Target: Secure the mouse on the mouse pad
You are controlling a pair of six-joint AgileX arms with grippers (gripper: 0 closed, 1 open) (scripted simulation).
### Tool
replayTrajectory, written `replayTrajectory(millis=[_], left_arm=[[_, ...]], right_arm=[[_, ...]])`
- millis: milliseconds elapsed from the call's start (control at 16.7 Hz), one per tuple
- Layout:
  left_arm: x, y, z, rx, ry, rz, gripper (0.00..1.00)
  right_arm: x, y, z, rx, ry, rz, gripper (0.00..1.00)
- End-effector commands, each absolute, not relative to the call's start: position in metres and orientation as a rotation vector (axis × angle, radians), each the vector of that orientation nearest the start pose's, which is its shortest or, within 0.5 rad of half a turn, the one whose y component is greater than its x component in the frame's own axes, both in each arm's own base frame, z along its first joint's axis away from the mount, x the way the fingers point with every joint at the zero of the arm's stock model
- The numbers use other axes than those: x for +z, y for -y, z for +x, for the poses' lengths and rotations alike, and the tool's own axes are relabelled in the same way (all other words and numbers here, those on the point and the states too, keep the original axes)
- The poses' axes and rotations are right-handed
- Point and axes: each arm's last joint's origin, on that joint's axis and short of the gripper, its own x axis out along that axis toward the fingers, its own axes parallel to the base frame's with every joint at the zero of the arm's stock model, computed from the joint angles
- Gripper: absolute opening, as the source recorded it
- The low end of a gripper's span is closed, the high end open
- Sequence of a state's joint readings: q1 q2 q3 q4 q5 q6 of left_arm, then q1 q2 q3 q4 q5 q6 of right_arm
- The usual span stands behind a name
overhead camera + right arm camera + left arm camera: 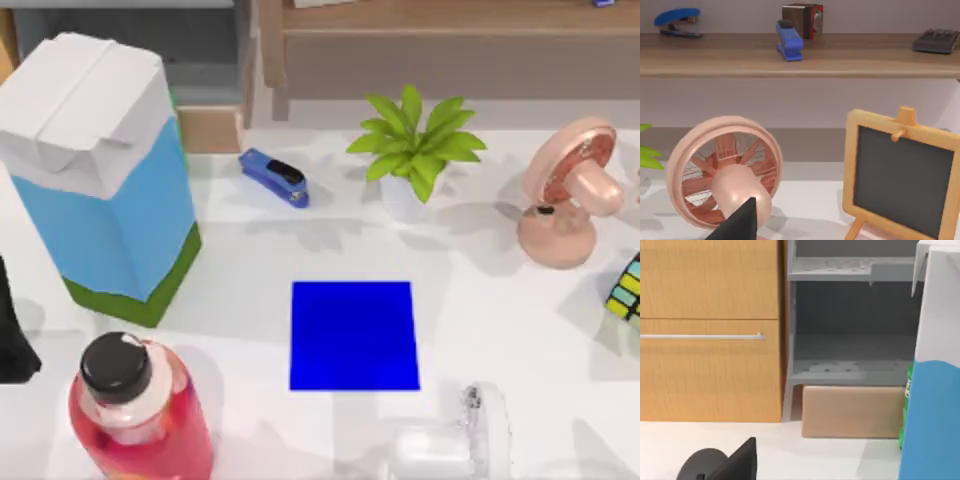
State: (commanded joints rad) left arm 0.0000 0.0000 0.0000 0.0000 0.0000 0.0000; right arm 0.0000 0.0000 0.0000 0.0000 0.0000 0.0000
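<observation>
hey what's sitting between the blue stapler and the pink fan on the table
In the top view, the potted plant stands between the stapler and the pink fan, all along the table's far side. The blue mouse pad lies nearer, off that line.

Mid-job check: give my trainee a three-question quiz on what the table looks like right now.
1. True or false: the mouse pad lies bare, with nothing resting on it.
2. What stands just beyond the pad, toward the top of the top view? A) a kettle B) the potted plant C) a laptop
3. What colour is the fan at the table's right?

Key: 1 true; 2 B; 3 pink.
</observation>
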Motion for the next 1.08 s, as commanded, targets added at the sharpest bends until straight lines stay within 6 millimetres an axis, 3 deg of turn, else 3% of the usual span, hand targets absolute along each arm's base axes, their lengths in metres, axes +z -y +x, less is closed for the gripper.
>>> replayTrajectory(millis=[240, 420, 600, 780, 900, 1080], left_arm=[[0.166, 0.0, 0.106, 0.004, -0.01, -0.001, 1.0], [0.192, -0.003, 0.106, 0.018, -0.055, -0.003, 1.0], [0.239, -0.008, 0.114, 0.035, -0.124, -0.009, 1.0], [0.303, -0.017, 0.136, 0.051, -0.194, -0.017, 1.0], [0.342, -0.026, 0.156, 0.062, -0.246, -0.023, 1.0], [0.38, -0.044, 0.2, 0.078, -0.368, -0.042, 1.0]], right_arm=[[0.16, 0.001, 0.106, 0.0, 0.0, 0.0, 1.0], [0.16, 0.001, 0.106, 0.0, 0.0, 0.0, 1.0], [0.16, 0.001, 0.106, 0.0, 0.0, 0.0, 1.0], [0.16, 0.001, 0.106, 0.0, 0.0, 0.0, 1.0], [0.16, 0.001, 0.106, 0.0, 0.0, 0.0, 1.0], [0.16, 0.001, 0.106, 0.0, 0.0, 0.0, 1.0]])
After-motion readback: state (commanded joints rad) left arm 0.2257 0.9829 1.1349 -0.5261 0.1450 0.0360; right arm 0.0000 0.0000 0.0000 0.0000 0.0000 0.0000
